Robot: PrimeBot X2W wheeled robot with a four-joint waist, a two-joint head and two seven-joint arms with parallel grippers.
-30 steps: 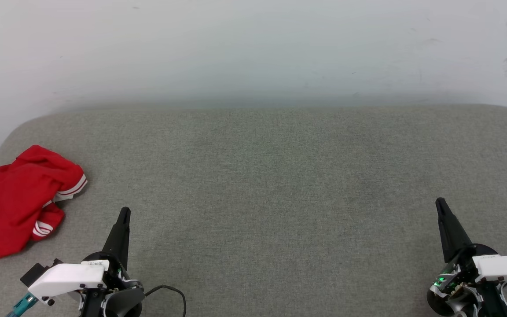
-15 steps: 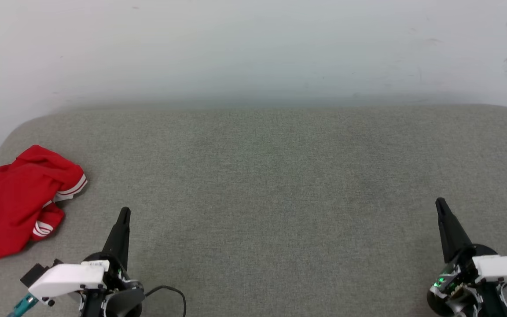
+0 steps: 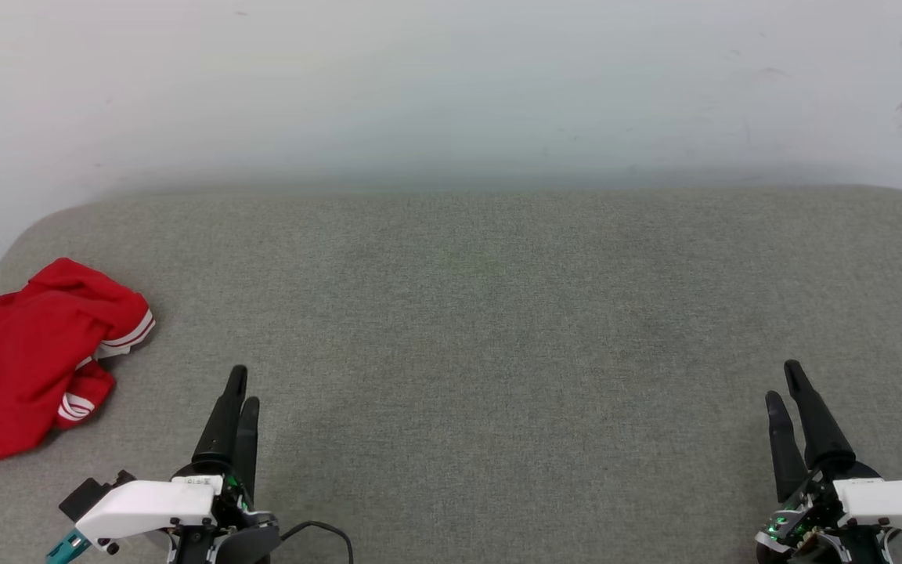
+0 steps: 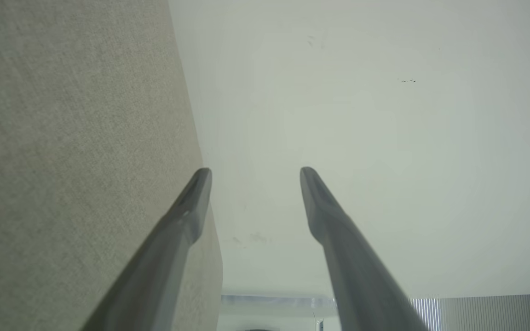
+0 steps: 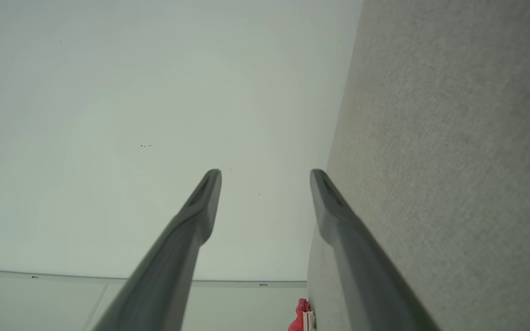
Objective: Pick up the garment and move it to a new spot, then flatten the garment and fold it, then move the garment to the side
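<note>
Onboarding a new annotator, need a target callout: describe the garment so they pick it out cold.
Start from the wide grey fabric surface below the white wall. At its far left edge, left of the left end effector, lies the garment, crumpled. It is bright red against all that grey, with white cuffs edged in thin red stripes.

My garment [image 3: 16, 360] was bright red, its cuffs [image 3: 128, 333] white with thin red stripes. The cushion [image 3: 498, 313] was a plain grey-green weave, the wall [image 3: 451, 78] white, my fingers [image 3: 224, 415] black.
</note>
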